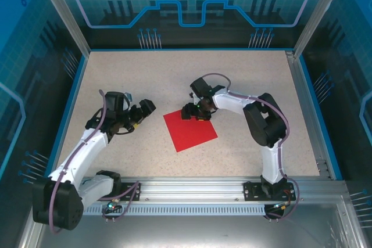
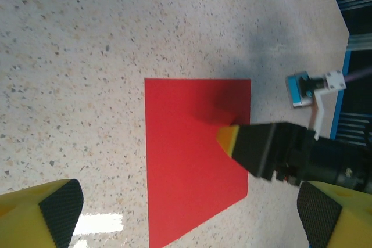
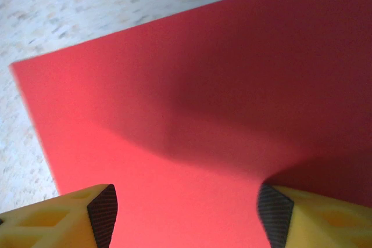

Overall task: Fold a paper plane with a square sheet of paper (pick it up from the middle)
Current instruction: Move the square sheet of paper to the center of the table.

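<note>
The square sheet of paper (image 1: 190,132), bright red, lies flat and uncreased on the speckled table, turned slightly. My right gripper (image 1: 195,112) hangs low over its far corner, pointing down. In the right wrist view the right gripper (image 3: 186,213) stands open, with the sheet (image 3: 192,85) spread under the gap between its pads. I cannot tell whether the tips touch the paper. My left gripper (image 1: 145,111) is open, left of the sheet and apart from it. In the left wrist view the left gripper (image 2: 189,210) faces the paper (image 2: 192,155), and a yellow right fingertip (image 2: 228,137) sits over it.
Speckled tabletop (image 1: 261,85) surrounds the sheet on all sides. Blue panel walls (image 1: 75,85) close in the left, right and back. An aluminium rail (image 1: 192,187) with both arm bases runs along the near edge.
</note>
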Available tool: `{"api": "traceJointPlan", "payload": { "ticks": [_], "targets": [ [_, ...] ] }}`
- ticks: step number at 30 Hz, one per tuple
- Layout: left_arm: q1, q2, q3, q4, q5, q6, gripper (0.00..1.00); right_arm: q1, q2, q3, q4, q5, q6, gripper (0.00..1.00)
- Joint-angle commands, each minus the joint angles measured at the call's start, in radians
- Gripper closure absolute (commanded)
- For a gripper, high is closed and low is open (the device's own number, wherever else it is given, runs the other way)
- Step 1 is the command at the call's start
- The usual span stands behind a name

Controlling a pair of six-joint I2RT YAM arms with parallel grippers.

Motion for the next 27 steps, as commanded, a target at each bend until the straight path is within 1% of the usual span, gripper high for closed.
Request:
{"api": "traceJointPlan", "payload": {
  "ticks": [1,3,5,8,10,12,15,16,19,20,21,22,25,27],
  "targets": [
    [-0.005,-0.027,-0.024,0.016,0.037,0.038,0.01,-0.009,0.037,-0.019,-0.012,0.118,0.128,0.30],
    [-0.006,-0.020,-0.036,0.040,0.039,0.023,0.01,-0.008,0.028,-0.047,-0.007,0.168,0.216,0.30],
    [-0.007,-0.003,-0.033,0.059,0.053,0.013,0.01,-0.005,0.002,-0.087,0.005,0.244,0.338,0.30],
    [-0.010,0.024,-0.013,0.064,0.063,0.015,0.01,0.000,-0.033,-0.137,0.024,0.324,0.493,0.30],
    [-0.012,0.040,0.004,0.061,0.064,0.026,0.01,0.001,-0.047,-0.158,0.057,0.348,0.535,0.31],
    [-0.014,0.054,0.025,0.050,0.069,0.046,0.01,0.003,-0.061,-0.155,0.104,0.347,0.474,0.31],
    [-0.014,0.072,0.054,0.022,0.069,0.082,0.01,0.002,-0.072,-0.089,0.059,0.326,0.345,0.28],
    [-0.014,0.077,0.060,0.018,0.072,0.095,0.01,0.005,-0.082,-0.067,0.047,0.309,0.294,0.26],
    [-0.014,0.085,0.066,0.022,0.072,0.114,0.01,0.032,-0.122,0.004,-0.035,0.321,0.166,0.15],
    [-0.014,0.091,0.071,0.023,0.071,0.120,0.01,0.047,-0.134,0.036,-0.082,0.348,0.138,0.10],
    [-0.014,0.096,0.077,0.024,0.073,0.125,0.01,0.061,-0.146,0.063,-0.121,0.374,0.104,0.03],
    [-0.014,0.100,0.086,0.022,0.075,0.129,0.01,0.081,-0.158,0.094,-0.164,0.399,0.062,0.01],
    [-0.014,0.092,0.087,0.045,0.068,0.128,0.01,0.154,-0.188,0.156,-0.258,0.553,0.005,0.01],
    [-0.013,0.068,0.067,0.083,0.054,0.114,0.01,0.204,-0.215,0.138,-0.230,0.638,-0.073,0.01]
  ]
}}
